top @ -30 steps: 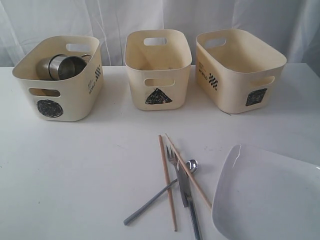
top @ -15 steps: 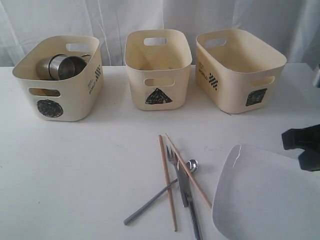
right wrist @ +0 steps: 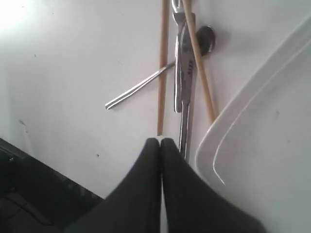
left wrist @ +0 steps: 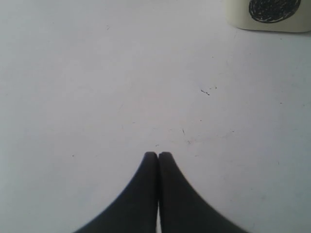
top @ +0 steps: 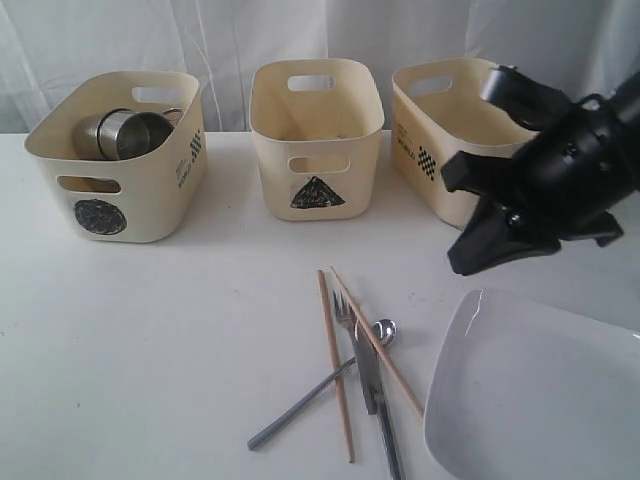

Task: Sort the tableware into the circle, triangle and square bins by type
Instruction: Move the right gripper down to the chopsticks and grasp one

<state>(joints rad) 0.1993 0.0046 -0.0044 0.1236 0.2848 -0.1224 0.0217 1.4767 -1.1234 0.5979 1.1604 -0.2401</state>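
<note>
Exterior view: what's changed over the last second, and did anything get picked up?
The right arm swung in from the right edge and now hangs in front of the square bin, with the right claw shut and empty above the table near the plate. Nothing was taken hold of or let go. The cutlery pile, plate, mugs, circle bin and triangle bin stayed put.

Steel mugs (top: pixel 125 133) tipped in the circle bin (top: pixel 140 200); chopsticks (top: pixel 336 365), fork (top: pixel 343 308), knife (top: pixel 368 375), spoon (top: pixel 385 331) crossed beside white square plate (top: pixel 540 400).
</note>
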